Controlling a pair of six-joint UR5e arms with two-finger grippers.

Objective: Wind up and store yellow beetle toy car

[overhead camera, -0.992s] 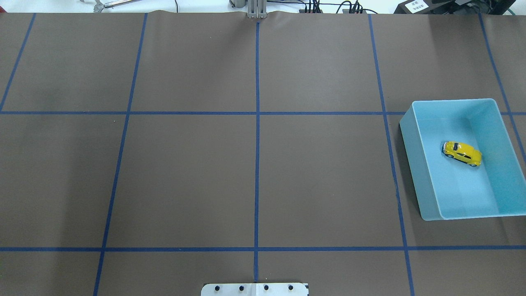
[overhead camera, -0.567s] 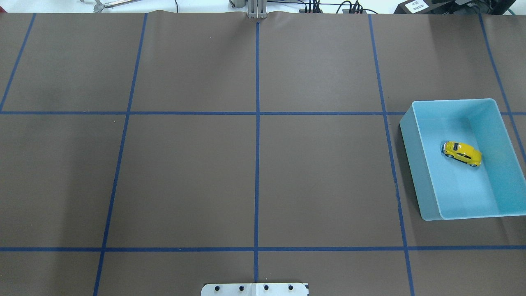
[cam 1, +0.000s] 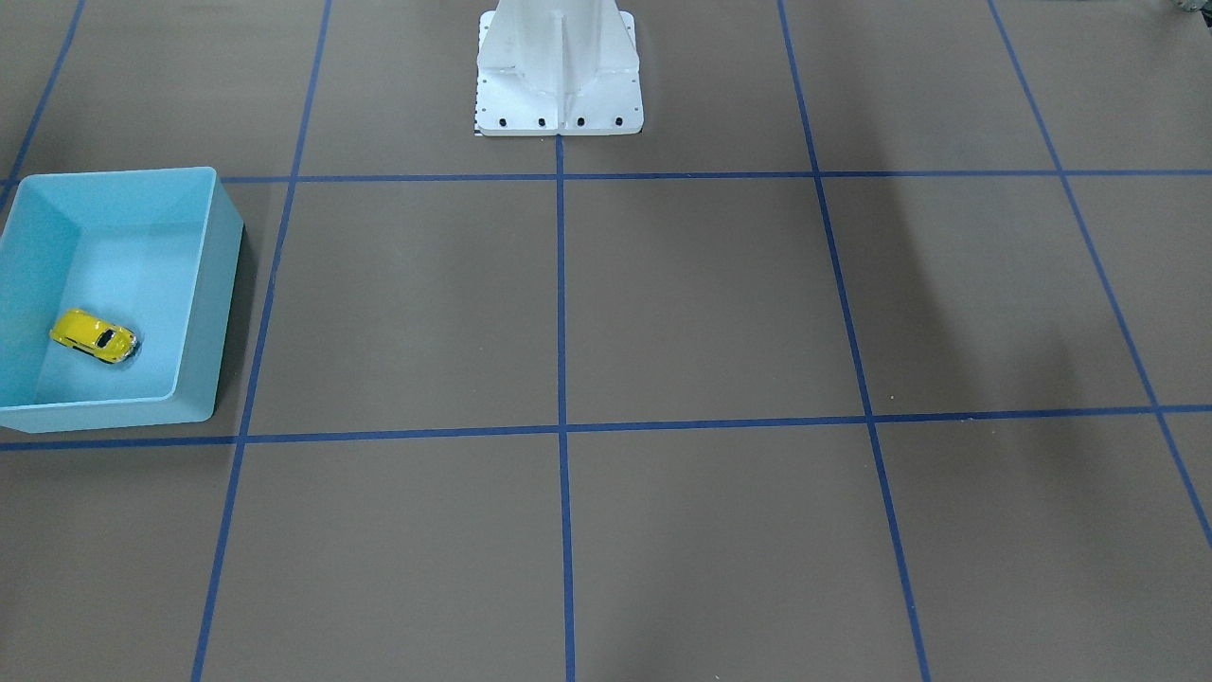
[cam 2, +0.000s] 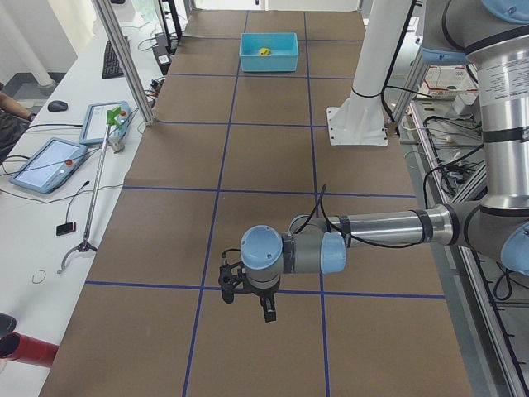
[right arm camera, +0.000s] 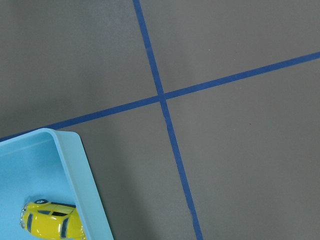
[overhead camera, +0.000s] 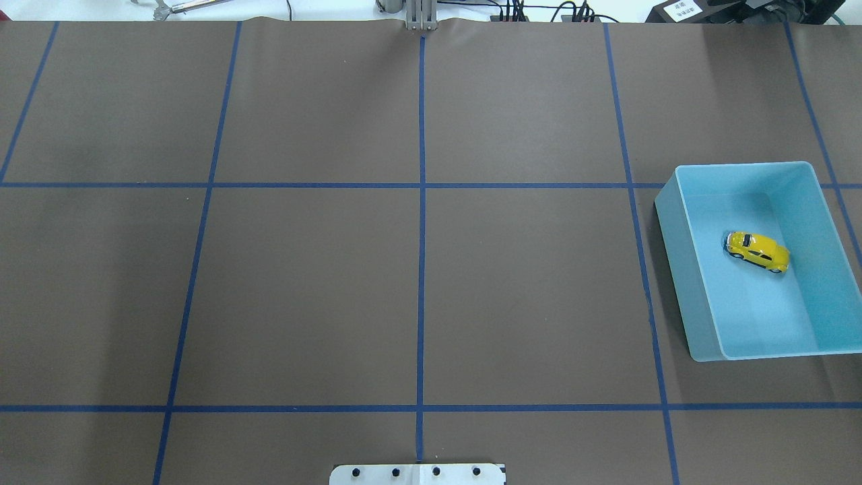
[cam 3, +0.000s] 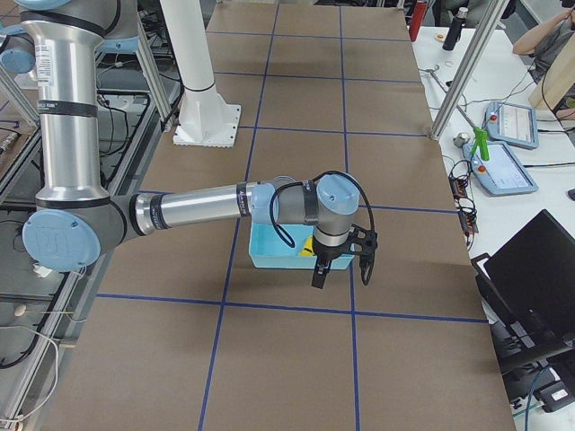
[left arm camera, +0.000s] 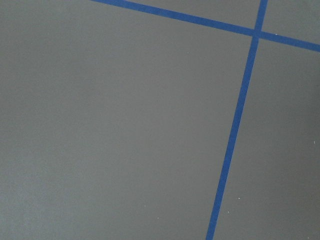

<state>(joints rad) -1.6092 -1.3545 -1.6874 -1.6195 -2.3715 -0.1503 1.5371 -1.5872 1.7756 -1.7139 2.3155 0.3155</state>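
The yellow beetle toy car (overhead camera: 757, 251) stands on its wheels inside the light blue bin (overhead camera: 673, 263) at the table's right side. It also shows in the front-facing view (cam 1: 95, 336) and in the right wrist view (right arm camera: 50, 223). My right gripper (cam 3: 341, 268) hangs high in the air beside the bin (cam 3: 269, 256), and it shows only in the exterior right view. My left gripper (cam 2: 246, 298) hangs over bare table far from the bin (cam 2: 269, 62), and it shows only in the exterior left view. I cannot tell whether either gripper is open or shut.
The brown table cover carries a grid of blue tape lines (overhead camera: 421, 202). The white robot base (cam 1: 559, 66) stands at the middle of the near edge. Operator tablets (cam 2: 50, 161) and a long grabber tool (cam 2: 95, 190) lie on the side bench.
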